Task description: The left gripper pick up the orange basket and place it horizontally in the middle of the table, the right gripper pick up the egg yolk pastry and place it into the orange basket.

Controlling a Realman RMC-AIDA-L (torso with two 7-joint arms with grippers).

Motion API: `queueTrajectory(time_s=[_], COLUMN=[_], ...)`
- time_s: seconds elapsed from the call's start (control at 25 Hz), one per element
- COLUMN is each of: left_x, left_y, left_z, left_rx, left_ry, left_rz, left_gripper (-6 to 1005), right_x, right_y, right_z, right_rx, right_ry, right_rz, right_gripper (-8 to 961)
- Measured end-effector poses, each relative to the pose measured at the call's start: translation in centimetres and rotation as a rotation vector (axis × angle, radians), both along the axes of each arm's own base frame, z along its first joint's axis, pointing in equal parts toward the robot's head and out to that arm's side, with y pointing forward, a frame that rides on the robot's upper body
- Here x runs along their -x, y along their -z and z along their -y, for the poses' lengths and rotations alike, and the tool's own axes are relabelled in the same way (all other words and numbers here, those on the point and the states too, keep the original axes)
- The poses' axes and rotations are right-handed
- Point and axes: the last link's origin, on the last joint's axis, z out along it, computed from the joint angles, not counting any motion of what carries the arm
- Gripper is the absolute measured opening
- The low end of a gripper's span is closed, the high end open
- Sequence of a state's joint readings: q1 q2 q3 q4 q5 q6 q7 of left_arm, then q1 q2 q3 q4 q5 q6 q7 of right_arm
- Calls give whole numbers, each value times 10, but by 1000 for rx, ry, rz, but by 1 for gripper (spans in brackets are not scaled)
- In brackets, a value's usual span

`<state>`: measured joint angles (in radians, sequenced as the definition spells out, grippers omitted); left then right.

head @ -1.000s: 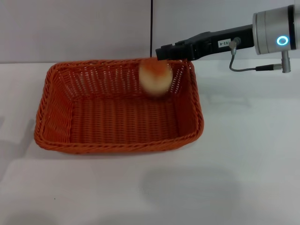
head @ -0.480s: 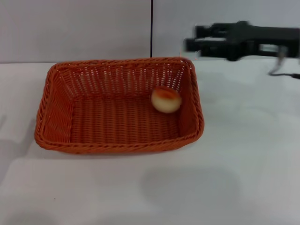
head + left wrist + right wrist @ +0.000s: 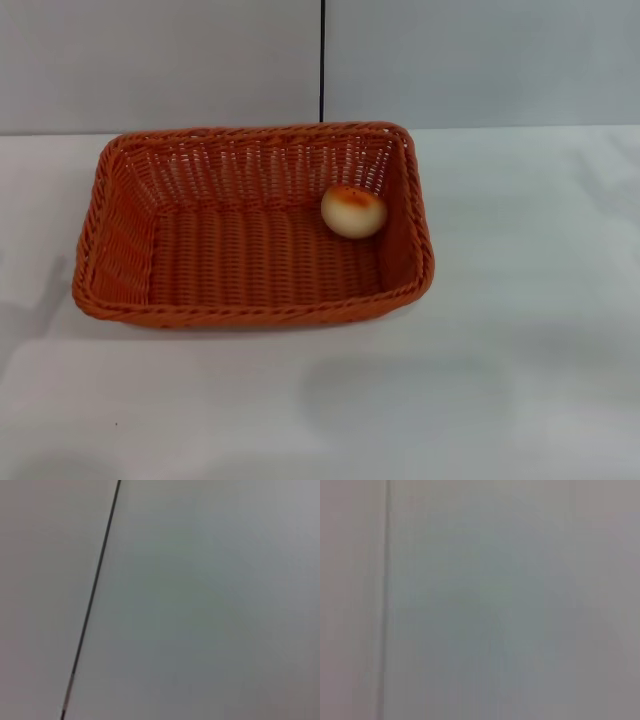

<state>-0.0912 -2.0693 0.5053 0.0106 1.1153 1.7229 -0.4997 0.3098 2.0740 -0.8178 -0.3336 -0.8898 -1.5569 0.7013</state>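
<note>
Looking down from our head camera, we see the large rectangular orange woven basket (image 3: pixel 253 228) lying flat on the plain white smooth table (image 3: pixel 520 330), its long sides running across the view and its braided rim whole all the way round. Its openwork slanted walls rise on every side, and the far wall stands near the table's back edge, where the pale grey wall panels (image 3: pixel 470 60) begin, split by a thin dark vertical seam (image 3: pixel 323 60). Inside the basket sits the egg yolk pastry (image 3: pixel 353 211), a small round cream-coloured bun with an orange-brown browned top, resting on the woven floor in the far right corner, just beside the right wall and close to the far wall. Neither of our grippers appears in the head view, so we cannot tell whether their fingers are spread or pressed together. Our left wrist camera shows only a flat grey surface crossed by a dark slanting line (image 3: pixel 92 597); our right wrist camera shows only a blurred grey surface.
</note>
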Motion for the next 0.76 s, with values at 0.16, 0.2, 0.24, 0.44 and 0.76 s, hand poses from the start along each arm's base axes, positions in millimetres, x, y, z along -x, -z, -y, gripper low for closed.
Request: queueTrajectory(time_s=[0.16,0.2,0.24,0.44,0.76], left_x=[1,2,1,-2,-1], left_y=[0,0,0,-1,-1], left_z=[1,1,1,4,2], left_rx=[-10,-14,-17,-35,-96], left_ry=[-15,-20,-21,-5,-47], left_rz=[9,16,20,27,57], left_gripper=[813,813,813,813,813], right_x=[-11,-11,-11,-6,-1], right_y=[13,16,18,22,18], right_z=[7,7,7,3,-5], right_rx=[-79,-86,-90,-106,-123], right_ry=[85,91,94,84,70], right_rz=[36,51,62,69,73], right_gripper=[627,627,627,627,627])
